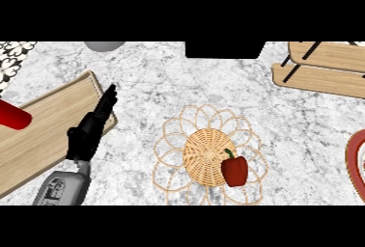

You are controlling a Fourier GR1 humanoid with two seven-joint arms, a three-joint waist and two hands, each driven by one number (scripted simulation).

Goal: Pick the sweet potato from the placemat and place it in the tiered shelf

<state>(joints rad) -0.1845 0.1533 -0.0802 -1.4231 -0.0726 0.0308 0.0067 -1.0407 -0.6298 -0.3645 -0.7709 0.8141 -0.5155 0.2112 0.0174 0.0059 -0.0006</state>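
Left hand (91,126) comes up from the lower-left edge on a grey forearm (63,185), fingers straight & close together, pointing up and a bit right; it holds nothing. Fingertips lie past the right edge of a wooden board (50,128), over the marble counter, w/ the palm over the board's lower right part. Right hand doesn't show anywhere.

Board sits at left, tilted, its long edge running from lower left to upper right. A red round thing (13,116) sits on the board's left part, cut by the view's edge; can't tell what it is.

To the right of the hand, well apart from it, lies a woven wicker placemat (208,155), solid round centre w/ looped wire-like petals around it. No sweet potato visible; what's on the mat is a red bell pepper (234,170) w/ a green stem, sitting on the lower-right part of the woven centre, stem pointing up-left.

Top right: the wooden tiered shelf (324,72), two plank levels w/ dark metal bars btwn them, partly cut off by the edge. Nothing seen on the levels that show.

Far right edge: a red-rimmed plate (354,159), only a sliver in view. Top edge: a grey round object (105,46) and a black block (224,49), both cut off. Top-left corner: a black-and-white patterned cloth (14,55).
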